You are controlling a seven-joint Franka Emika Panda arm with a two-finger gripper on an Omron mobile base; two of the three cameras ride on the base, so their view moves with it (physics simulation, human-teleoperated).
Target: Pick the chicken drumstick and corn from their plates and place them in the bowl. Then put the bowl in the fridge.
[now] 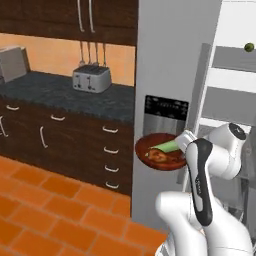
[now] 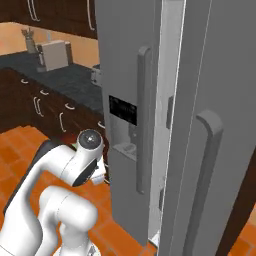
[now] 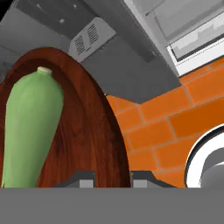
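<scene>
The dark reddish-brown wooden bowl hangs in the air in front of the grey fridge, just below its black dispenser panel. In the bowl lie the green-husked corn and the reddish-brown chicken drumstick. My gripper is shut on the bowl's right rim. In the hand view the bowl and the corn sit at the left, and the rim runs down between my gripper's two tips. The fridge stands ajar, with a white strip of interior between its doors. The plates are out of view.
A dark counter with a toaster runs left of the fridge, over brown drawers. A shelf inside the open fridge carries a small green fruit. Orange tile floor lies open to the left.
</scene>
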